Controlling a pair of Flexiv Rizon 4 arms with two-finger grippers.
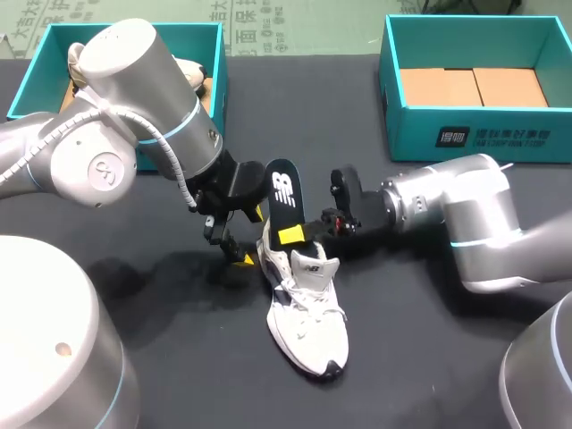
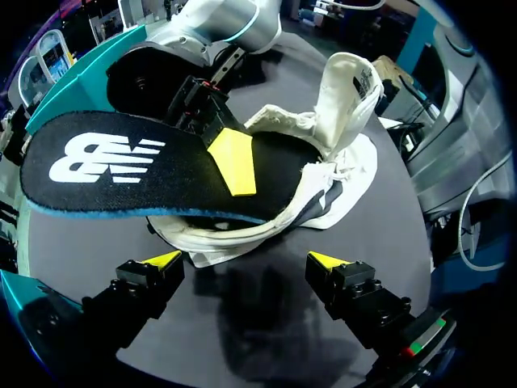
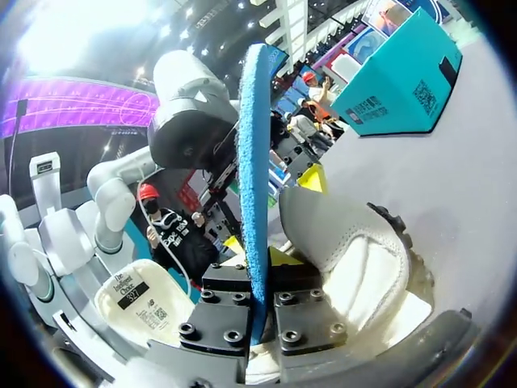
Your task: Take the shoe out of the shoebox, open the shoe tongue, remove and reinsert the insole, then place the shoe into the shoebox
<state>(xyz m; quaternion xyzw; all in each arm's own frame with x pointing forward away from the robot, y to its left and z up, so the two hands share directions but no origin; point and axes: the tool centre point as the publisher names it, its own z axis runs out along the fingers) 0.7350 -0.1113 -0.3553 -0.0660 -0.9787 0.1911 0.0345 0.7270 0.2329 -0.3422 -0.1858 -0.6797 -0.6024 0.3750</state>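
Shoe (image 1: 307,308), white with laces, lies on the black desk (image 1: 429,340) near the middle, toe toward the near side and heel toward the far side. It is already out of its box, and its tongue (image 2: 347,89) stands pulled up and open. The black insole (image 1: 283,188) rises steeply out of the heel opening, its front end apparently still inside the shoe. Our right hand (image 1: 290,234) is clamped on the insole from both sides. We cannot tell whether the insole is on its way out or back in. We judge that finishing the insole step and boxing the shoe are left.

Our left hand (image 1: 234,248) hovers just left of the heel, fingers apart and holding nothing.

Two teal boxes sit along the far edge. The left box (image 1: 36,80) holds another shoe and is partly hidden by our left arm. The right box (image 1: 474,134) shows only a bare cardboard floor. Desk space is free to the near side and near right of the shoe, while our arms crowd its far side.
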